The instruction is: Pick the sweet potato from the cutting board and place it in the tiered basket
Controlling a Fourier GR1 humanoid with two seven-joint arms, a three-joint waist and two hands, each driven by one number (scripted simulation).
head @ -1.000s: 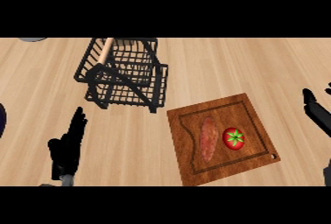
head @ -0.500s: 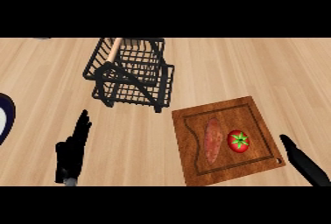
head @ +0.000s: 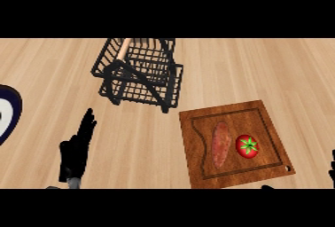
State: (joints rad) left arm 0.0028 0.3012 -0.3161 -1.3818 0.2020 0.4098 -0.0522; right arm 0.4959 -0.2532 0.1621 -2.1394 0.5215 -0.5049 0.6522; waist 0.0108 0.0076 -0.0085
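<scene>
The sweet potato [head: 220,144] lies lengthwise on the cutting board [head: 196,164], just beside a tomato [head: 247,146], with the tiered basket [head: 141,73] standing near the board's far-left corner. The left hand [head: 77,153] rests with fingers straight; the right hand [head: 332,166] barely shows at the edge, its fingers impossible to judge. A clean pick likely means closing across the potato's narrow width from above, clear of the tomato.

Left hand [head: 77,148]: matte black all over, slim tapering fingers, a blockier black palm section below them. A short grey piece of forearm [head: 74,182] shows beneath the hand at the lower edge. Right hand [head: 332,168]: only a small black sliver visible at the right edge and a black tip at the bottom edge, below the cutting board; shape cannot be made out.
</scene>
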